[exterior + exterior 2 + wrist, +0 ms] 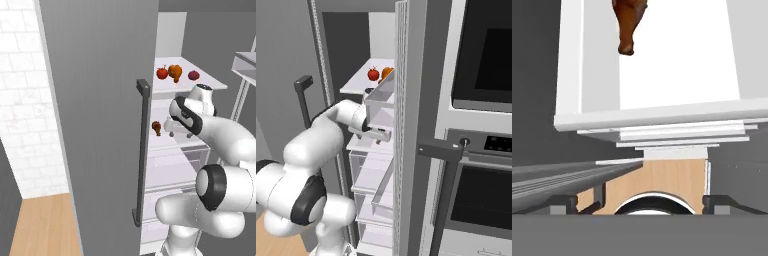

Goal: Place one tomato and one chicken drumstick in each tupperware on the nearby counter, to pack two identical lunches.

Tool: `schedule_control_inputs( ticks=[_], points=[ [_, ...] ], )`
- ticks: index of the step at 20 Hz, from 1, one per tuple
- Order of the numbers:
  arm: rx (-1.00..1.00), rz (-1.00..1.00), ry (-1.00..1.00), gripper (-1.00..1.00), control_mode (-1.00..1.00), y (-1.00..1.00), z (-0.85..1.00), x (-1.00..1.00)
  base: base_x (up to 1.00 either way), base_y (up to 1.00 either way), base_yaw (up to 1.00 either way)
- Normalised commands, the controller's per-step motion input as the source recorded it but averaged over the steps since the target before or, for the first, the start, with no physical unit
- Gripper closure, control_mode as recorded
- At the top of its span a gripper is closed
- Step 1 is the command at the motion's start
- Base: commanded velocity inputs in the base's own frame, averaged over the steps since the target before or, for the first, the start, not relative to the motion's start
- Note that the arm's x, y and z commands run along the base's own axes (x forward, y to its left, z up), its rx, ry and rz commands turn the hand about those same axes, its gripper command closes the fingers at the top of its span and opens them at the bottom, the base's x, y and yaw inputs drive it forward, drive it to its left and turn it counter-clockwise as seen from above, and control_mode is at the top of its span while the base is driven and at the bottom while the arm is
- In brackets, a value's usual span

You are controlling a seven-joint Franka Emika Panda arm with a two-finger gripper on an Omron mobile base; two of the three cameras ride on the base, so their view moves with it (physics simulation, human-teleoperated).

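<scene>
Brown and glossy, a chicken drumstick (156, 127) lies on a white middle shelf (161, 141) of the open fridge, just left of the tool (175, 131); in the hand view the drumstick (629, 22) sits at the top, on the shelf (677, 60) beyond the shelf's front lip. One shelf higher stand a red tomato (162, 73), a second, orange-brown drumstick (175, 72) and a darker red tomato (193, 75), near one another in a row; the right base view shows the tomato (373, 74) and part of the upper drumstick (387, 73) past the door edge. The tool (376, 134) is level with the middle shelf, jaws spread wide and holding nothing, its two dark finger tips (562, 202) far apart at the bottom of the hand view.

Judged step: fetching from the fridge, with the lower drumstick the likely target. The next move would call for advancing over the shelf lip, centring the jaws on the drumstick's thick part, then closing. Neither tupperware nor the worktop can be placed from these frames, so the base would probably have to drive to them afterwards. The grey fridge door (95, 125) with its dark handle (142, 150) stands open at the left. No brand, label or writing is legible anywhere.
</scene>
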Motion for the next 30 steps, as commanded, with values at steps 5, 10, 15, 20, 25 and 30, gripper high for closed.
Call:
schedule_control_inputs(
  ticks=[5, 10, 15, 20, 25, 30],
  points=[
    [0.0, 0.0, 0.0, -1.0, -1.0, 0.03, -0.3, 0.43, 0.0, 0.0, 0.0],
    [0.0, 0.0, 0.0, -1.0, -1.0, 0.09, -0.08, 0.47, 0.0, 0.0, 0.0],
    [0.05, -0.01, 0.0, -1.0, -1.0, 0.22, -0.15, 0.44, 0.0, 0.0, 0.0],
    [0.05, -0.03, 0.0, -1.0, -1.0, 0.15, -0.21, 0.44, 0.0, 0.0, 0.0],
    [0.02, -0.04, 0.01, -1.0, -1.0, 0.04, -0.23, 0.66, 0.0, 0.0, 0.0],
    [0.0, 0.0, 0.1, -1.0, -1.0, -0.04, -0.37, 0.74, 0.0, 0.0, 0.0]
  ],
)
